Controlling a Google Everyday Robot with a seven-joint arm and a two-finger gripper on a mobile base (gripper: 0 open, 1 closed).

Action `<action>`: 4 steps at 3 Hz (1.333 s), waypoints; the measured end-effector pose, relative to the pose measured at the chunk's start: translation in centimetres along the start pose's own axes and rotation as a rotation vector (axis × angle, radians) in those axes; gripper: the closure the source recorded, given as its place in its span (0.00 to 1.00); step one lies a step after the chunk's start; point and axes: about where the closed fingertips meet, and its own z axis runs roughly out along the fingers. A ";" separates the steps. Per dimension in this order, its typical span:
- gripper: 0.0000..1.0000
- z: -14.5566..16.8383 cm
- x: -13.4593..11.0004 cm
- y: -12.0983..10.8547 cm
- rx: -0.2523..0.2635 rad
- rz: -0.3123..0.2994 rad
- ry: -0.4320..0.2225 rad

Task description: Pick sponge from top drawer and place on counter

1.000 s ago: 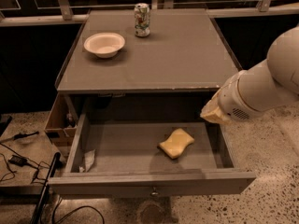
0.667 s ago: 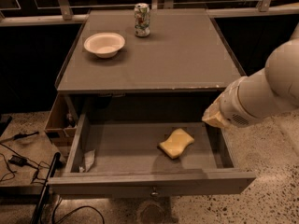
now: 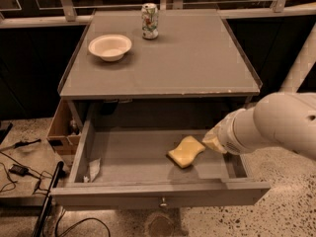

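The pale-yellow sponge (image 3: 186,151) lies flat on the floor of the open top drawer (image 3: 138,158), right of the middle. My gripper (image 3: 212,141) comes in from the right at the end of the thick white arm and sits just right of the sponge, still above the drawer floor, at or almost at the sponge's right edge. The gripper's tip is in plain view. The counter (image 3: 168,63) is the flat grey-brown top above the drawer.
A white bowl (image 3: 110,47) and a drink can (image 3: 149,20) stand at the back of the counter. A crumpled paper scrap (image 3: 94,170) lies in the drawer's front left corner. Cables (image 3: 19,172) and a dark pole (image 3: 47,201) lie on the floor at the left.
My arm has dropped from beside the counter's front right edge down toward the drawer floor, and the gripper has come close to the sponge's right edge. The sponge has not moved.
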 end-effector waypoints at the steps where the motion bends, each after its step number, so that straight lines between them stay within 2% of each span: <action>1: 0.59 3.6 -0.4 1.4 -0.036 0.031 -0.030; 3: 0.13 7.7 -1.9 3.2 -0.087 0.055 -0.084; 4: 0.00 8.7 -2.4 3.3 -0.087 0.063 -0.109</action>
